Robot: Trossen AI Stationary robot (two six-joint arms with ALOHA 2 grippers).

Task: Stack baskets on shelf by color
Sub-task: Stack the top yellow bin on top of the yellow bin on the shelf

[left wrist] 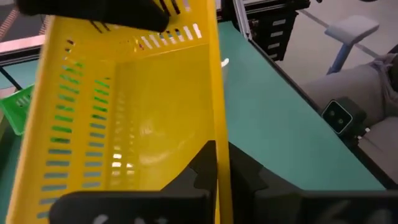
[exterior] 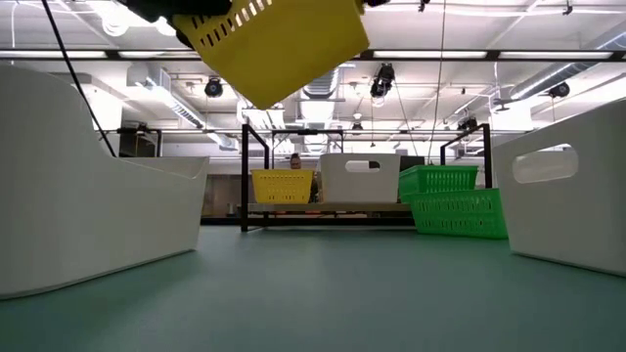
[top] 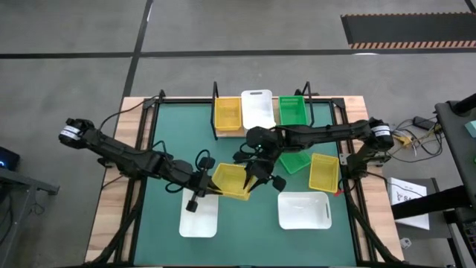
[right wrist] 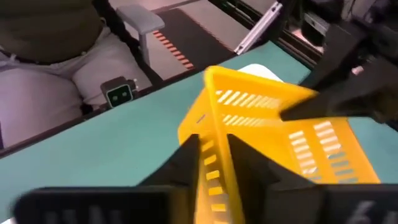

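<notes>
A yellow basket [top: 230, 181] hangs tilted above the middle of the green mat, held between both grippers. My left gripper [top: 208, 182] is shut on its left side, my right gripper [top: 255, 177] on its right side. In the low view the basket [exterior: 274, 44] is well clear of the table. The shelf [top: 260, 130] stands at the far edge, and a yellow basket [top: 227, 113], a white one [top: 258, 108] and a green one [top: 292, 110] rest on it side by side. My left gripper has one finger [left wrist: 198, 168] inside the yellow basket and one outside, pinching the rim of its left wall [left wrist: 219, 134]. It comes from the table's left, slanting down. My right gripper straddles the opposite wall [right wrist: 211, 134], one finger [right wrist: 186, 165] on each face, slanting down from the far side. The basket is lifted clear and tilted.
On the mat lie a green basket [top: 295, 161], a yellow basket [top: 323, 171], a white basket [top: 303, 210] at the near right and another white basket [top: 199, 217] at the near left under the left arm. A seated person's legs [right wrist: 56, 74] show beyond the table edge.
</notes>
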